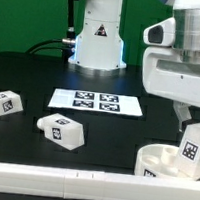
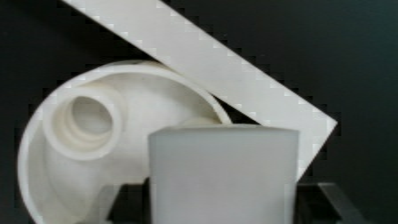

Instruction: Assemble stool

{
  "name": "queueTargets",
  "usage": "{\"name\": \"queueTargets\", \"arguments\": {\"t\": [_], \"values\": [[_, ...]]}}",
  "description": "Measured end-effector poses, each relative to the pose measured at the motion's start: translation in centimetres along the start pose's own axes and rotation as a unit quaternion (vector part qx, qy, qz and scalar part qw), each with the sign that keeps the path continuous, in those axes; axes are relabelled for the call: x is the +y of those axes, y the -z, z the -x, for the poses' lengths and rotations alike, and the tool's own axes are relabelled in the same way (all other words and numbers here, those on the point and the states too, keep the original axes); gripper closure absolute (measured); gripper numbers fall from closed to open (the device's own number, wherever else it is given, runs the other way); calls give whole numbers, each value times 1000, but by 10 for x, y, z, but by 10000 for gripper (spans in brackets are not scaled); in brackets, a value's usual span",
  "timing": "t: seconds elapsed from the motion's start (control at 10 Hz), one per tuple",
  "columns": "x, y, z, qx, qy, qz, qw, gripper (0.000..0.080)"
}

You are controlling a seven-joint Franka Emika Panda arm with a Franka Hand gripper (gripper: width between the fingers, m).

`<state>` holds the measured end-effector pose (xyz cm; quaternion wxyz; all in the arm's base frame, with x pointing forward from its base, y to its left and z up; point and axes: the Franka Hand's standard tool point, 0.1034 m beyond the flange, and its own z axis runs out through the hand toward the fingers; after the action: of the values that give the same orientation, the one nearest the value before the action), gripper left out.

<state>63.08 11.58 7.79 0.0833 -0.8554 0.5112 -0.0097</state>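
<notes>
The stool's round white seat [image 1: 159,161] lies at the front on the exterior view's right, sockets facing up. My gripper [image 1: 192,127] hangs just above it, shut on a white tagged leg [image 1: 192,149] that stands upright with its lower end at the seat. In the wrist view the held leg [image 2: 221,165] fills the foreground between my dark fingers [image 2: 128,205], and the seat [image 2: 80,120] with one round socket lies behind it. Whether the leg's end sits in a socket is hidden. Two more legs [image 1: 4,104] [image 1: 62,130] lie loose on the exterior view's left.
The marker board [image 1: 96,102] lies flat mid-table. A white rail [image 1: 59,175] runs along the front edge, showing as a slanted white bar [image 2: 231,70] beside the seat in the wrist view. The arm's base [image 1: 99,38] stands at the back.
</notes>
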Motion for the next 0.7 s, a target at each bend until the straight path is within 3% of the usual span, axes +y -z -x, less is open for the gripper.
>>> {"name": "queueTargets", "arguments": {"t": [0.2,0.4,0.6,0.7], "values": [[-1,1,-1,-17,-129,-13,991,463],[-5,-1,3,-25,-288,-39,956,463],[-6,-1,5,-34,-336,-42,940,463],[-6,-1,5,-34,-325,-42,944,463]]}}
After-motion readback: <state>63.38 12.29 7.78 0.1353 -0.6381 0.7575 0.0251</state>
